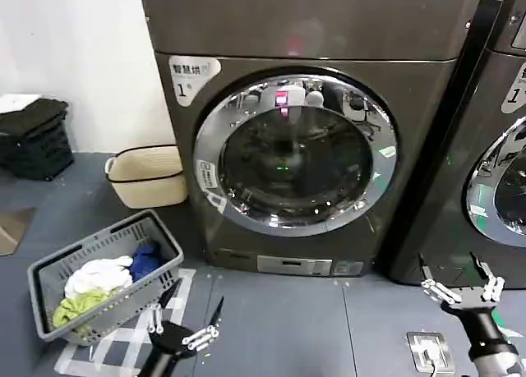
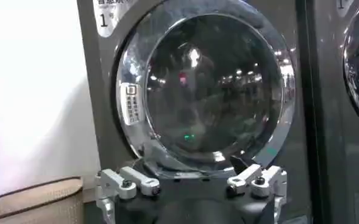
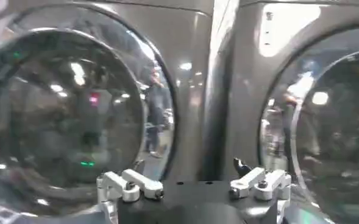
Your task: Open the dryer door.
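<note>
The dryer (image 1: 304, 32) is a dark grey-brown machine with a white "1" sticker at its upper left. Its round dryer door (image 1: 296, 151) sits flush against the front, chrome rim around dark glass. Low at the front left, my left gripper (image 1: 191, 315) is open above the floor, well short of the machine. In the left wrist view the dryer door (image 2: 206, 85) faces that gripper (image 2: 193, 181) from a distance. My right gripper (image 1: 456, 280) is open at the lower right, before the gap between the two machines. The right wrist view has the dryer door (image 3: 75, 109) beyond the open right gripper (image 3: 194, 182).
A second dark machine (image 1: 501, 147) with its own chrome door stands to the right. A grey basket (image 1: 164, 266) of clothes lies on the floor at the left, near my left arm. Behind it are a beige hamper (image 1: 148, 176) and a black crate (image 1: 37, 139). A floor outlet (image 1: 429, 350) is by my right arm.
</note>
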`<action>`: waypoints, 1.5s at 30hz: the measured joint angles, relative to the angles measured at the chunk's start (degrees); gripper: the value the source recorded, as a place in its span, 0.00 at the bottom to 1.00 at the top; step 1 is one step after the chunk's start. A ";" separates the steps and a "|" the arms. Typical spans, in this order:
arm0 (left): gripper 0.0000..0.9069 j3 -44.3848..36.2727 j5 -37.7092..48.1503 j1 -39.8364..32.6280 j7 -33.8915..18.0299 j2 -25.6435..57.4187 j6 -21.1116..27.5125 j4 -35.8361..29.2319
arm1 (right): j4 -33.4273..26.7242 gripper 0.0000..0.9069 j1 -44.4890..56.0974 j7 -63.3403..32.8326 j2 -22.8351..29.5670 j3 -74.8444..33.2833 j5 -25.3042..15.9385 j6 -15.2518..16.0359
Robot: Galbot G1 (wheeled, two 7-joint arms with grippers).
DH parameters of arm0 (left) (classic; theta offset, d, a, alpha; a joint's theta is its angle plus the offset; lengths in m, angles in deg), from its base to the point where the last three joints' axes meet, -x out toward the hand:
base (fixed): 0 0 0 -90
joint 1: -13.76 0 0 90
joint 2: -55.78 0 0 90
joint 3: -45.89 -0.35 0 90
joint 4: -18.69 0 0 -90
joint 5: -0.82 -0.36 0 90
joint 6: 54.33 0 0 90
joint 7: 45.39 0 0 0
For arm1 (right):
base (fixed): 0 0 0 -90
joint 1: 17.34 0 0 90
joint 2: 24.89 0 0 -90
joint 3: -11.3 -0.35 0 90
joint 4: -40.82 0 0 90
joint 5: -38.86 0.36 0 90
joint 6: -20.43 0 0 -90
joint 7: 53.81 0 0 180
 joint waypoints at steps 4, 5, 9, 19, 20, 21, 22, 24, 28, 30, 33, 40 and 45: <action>1.00 0.03 -0.28 0.07 0.22 0.01 0.00 -0.05 | -0.86 1.00 -3.76 0.89 -4.64 3.76 2.24 0.94; 1.00 0.00 -0.41 0.10 0.23 0.00 0.00 -0.05 | -1.05 1.00 -4.66 0.99 -5.55 4.59 2.48 1.03; 1.00 -0.30 -1.03 0.23 0.28 -0.23 -0.10 0.00 | -2.65 1.00 -8.89 1.13 -9.54 8.64 4.86 1.59; 1.00 -0.54 -1.75 0.48 0.47 -1.54 -0.34 0.08 | -7.85 1.00 -21.01 0.50 -16.94 22.04 8.98 1.36; 1.00 -0.54 -1.86 0.52 0.48 -1.61 -0.37 0.16 | -8.50 1.00 -22.56 0.45 -17.27 23.59 9.10 1.35; 1.00 -0.55 -1.94 0.54 0.49 -1.66 -0.41 0.20 | -9.08 1.00 -24.10 0.43 -17.47 25.13 9.17 1.35; 1.00 -0.54 -1.99 0.55 0.49 -1.72 -0.47 0.22 | -9.66 1.00 -25.70 0.38 -17.59 26.64 9.23 1.35; 1.00 -0.54 -2.17 0.57 0.52 -1.83 -0.55 0.23 | -10.90 1.00 -28.92 0.38 -17.71 29.50 9.83 1.35; 1.00 -0.53 -2.43 0.73 0.67 -2.11 -0.68 0.08 | -13.42 1.00 -34.94 0.37 -17.50 34.77 11.40 1.44; 1.00 -0.50 -2.56 0.84 0.69 -2.22 -0.77 -0.03 | -14.63 1.00 -37.76 0.38 -17.23 37.36 12.19 1.48; 1.00 -0.46 -2.68 1.05 0.73 -2.45 -0.85 -0.14 | -16.32 1.00 -41.37 0.37 -16.70 40.66 12.97 1.49; 1.00 -0.44 -2.96 1.18 0.76 -2.95 -1.04 -0.28 | -20.65 1.00 -48.13 0.30 -15.27 46.64 13.26 1.22; 1.00 -0.41 -3.10 1.20 0.78 -3.05 -1.30 -0.28 | -24.18 1.00 -52.41 0.23 -14.02 50.14 13.17 1.10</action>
